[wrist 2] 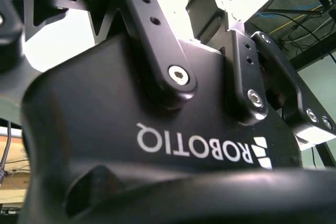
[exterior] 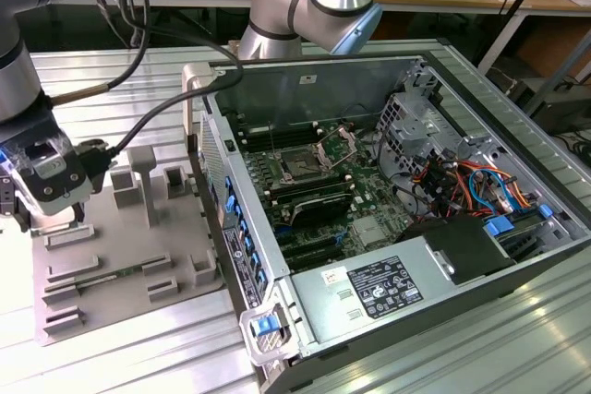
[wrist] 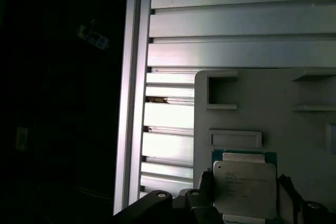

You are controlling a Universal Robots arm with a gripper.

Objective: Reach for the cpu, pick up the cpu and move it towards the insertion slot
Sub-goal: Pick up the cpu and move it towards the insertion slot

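The hand (exterior: 44,209) hangs low over the grey tray (exterior: 138,256), straddling the cpu (wrist: 244,190) there; whether it clamps the cpu, I cannot tell.

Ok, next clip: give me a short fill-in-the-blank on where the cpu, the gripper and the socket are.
1. In the first wrist view, the shiny silver square cpu lies on the grey plastic ____.
2. In the exterior view, the black-and-grey gripper hangs at that view's ____ edge.
3. The silver-framed square insertion slot sits on the green motherboard inside the open metal computer ____.

Missing words: tray; left; case.
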